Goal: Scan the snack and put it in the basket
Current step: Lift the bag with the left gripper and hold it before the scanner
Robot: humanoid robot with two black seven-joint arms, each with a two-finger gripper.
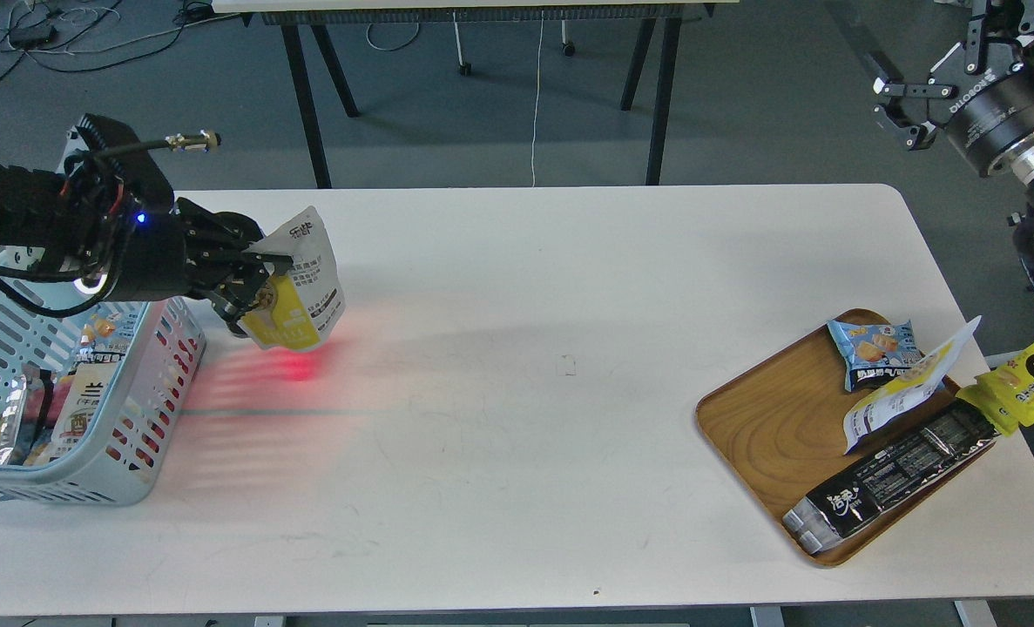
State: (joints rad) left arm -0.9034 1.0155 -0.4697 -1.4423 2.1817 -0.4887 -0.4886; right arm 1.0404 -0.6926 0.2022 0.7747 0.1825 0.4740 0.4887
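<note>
My left gripper (260,283) is shut on the snack (303,287), a yellow and white stand-up pouch with its printed white back facing me. It hangs just above the table, right of the basket's far corner. A red glow lies on the table under it. The light blue slotted basket (146,461) stands at the table's left edge and holds several packs. My right gripper (904,109) is raised off the table's far right corner, its fingers apart and empty.
A wooden tray (760,418) at the right holds a blue snack pack (874,348), a flat yellow-white pouch (904,387) and a long black pack (891,475). A bright yellow packet with a cartoon face (1026,379) overhangs the tray's right rim.
</note>
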